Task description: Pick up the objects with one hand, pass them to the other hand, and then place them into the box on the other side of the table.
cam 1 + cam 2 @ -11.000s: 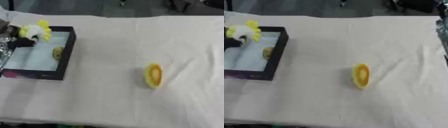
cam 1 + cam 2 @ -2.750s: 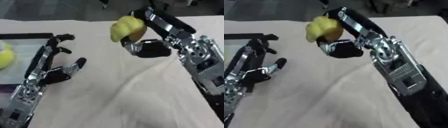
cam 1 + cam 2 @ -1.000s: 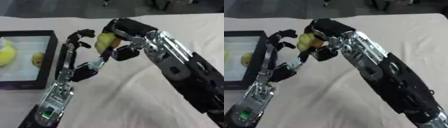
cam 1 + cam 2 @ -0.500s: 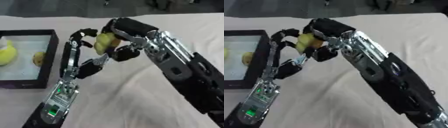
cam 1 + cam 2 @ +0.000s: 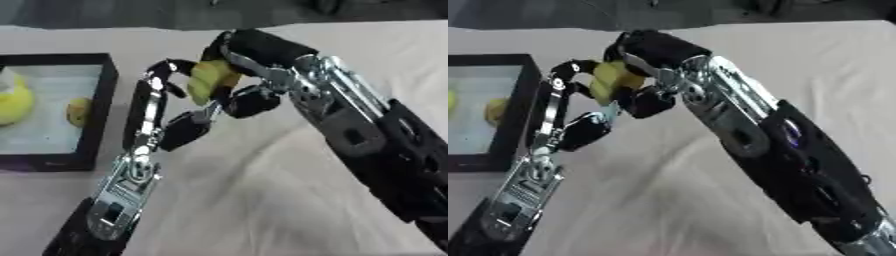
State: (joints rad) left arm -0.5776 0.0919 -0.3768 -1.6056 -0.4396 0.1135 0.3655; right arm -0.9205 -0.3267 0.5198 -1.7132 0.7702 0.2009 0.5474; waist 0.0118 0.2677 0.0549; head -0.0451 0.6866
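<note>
Handover was mid-way, above table's middle. Left hand (image 5: pixel 179 127) had fingers curled up around yellow fruit (image 5: pixel 211 80), right hand (image 5: pixel 249 70) was also clamped on it from above. Box (image 5: pixel 103 107) at table's left edge already held two yellow items. Release and drop-off looked left to do.

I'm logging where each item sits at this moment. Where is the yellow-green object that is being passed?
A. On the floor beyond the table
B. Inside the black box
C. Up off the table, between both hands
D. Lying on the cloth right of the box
C: the yellow-green object is held above the cloth, the right hand curled round it while the left hand closes on its other side, right of the black box.
</note>
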